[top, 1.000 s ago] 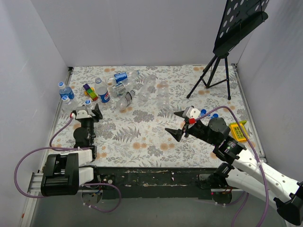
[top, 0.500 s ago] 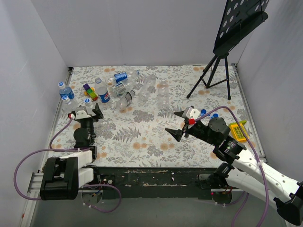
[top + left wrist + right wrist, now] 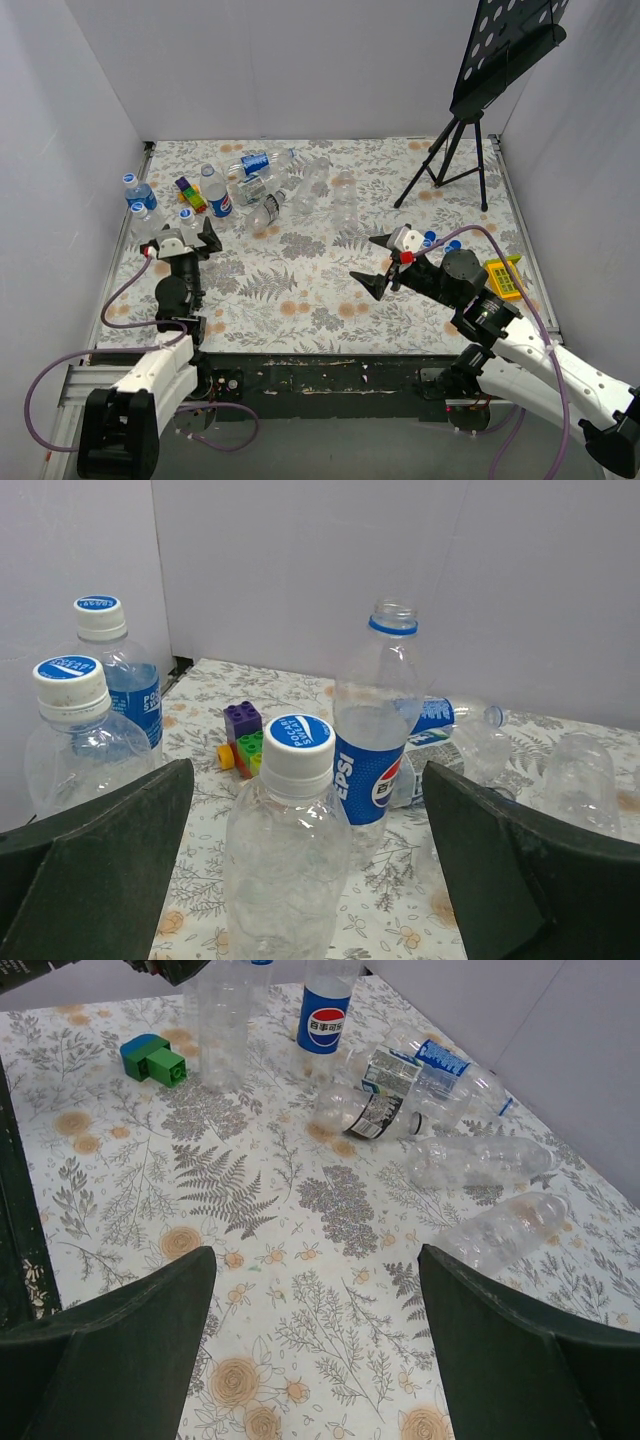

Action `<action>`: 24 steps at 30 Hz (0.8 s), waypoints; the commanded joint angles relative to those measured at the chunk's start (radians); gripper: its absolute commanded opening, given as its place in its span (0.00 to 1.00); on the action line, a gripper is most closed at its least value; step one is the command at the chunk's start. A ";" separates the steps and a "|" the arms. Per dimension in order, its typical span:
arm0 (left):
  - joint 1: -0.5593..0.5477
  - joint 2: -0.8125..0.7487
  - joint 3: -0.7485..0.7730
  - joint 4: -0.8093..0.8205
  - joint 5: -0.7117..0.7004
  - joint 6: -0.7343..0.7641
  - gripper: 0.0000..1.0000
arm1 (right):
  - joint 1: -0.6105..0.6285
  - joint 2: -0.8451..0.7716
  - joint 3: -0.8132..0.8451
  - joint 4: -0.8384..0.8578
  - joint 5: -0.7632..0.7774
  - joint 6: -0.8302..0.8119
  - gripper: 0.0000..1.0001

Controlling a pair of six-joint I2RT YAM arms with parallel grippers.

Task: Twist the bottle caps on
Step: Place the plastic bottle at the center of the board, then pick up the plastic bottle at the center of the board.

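Observation:
A clear bottle (image 3: pixel 288 865) with a white-and-blue cap (image 3: pixel 299 743) on it stands upright between the wide-apart fingers of my left gripper (image 3: pixel 308 780), untouched by either. In the top view this gripper (image 3: pixel 181 238) is at the table's left, just in front of the bottle (image 3: pixel 186 223). A Pepsi bottle (image 3: pixel 375 742) stands behind it with no cap. Two capped bottles (image 3: pixel 108 670) stand at the left wall. Loose blue caps (image 3: pixel 430 238) lie beside my right arm. My right gripper (image 3: pixel 371 263) hangs open and empty over the middle of the table.
Several uncapped bottles (image 3: pixel 478 1160) lie on their sides at the back centre. A stack of coloured toy bricks (image 3: pixel 189 193) sits by the Pepsi bottle (image 3: pixel 220 195). A green-and-blue toy (image 3: pixel 152 1059), a yellow block (image 3: pixel 503 275) and a black stand (image 3: pixel 452 160) are also on the table.
My left gripper has opened wide and let go of the capped bottle, which stays upright. The right arm has barely moved.

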 commanded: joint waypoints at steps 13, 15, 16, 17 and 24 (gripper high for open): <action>-0.029 -0.425 0.450 -1.154 -0.109 -0.315 0.98 | -0.013 0.274 0.284 -0.376 0.350 0.264 0.98; -0.029 -0.420 0.512 -1.267 -0.043 -0.301 0.98 | -0.023 0.346 0.321 -0.404 0.374 0.322 0.98; -0.029 -0.425 0.536 -1.306 -0.020 -0.310 0.98 | -0.032 0.382 0.341 -0.409 0.388 0.340 0.98; -0.037 -0.431 0.553 -1.337 0.029 -0.321 0.98 | -0.046 0.423 0.355 -0.409 0.393 0.363 0.98; -0.094 -0.492 0.553 -1.346 0.397 -0.365 0.98 | -0.176 0.679 0.483 -0.345 0.380 0.466 0.98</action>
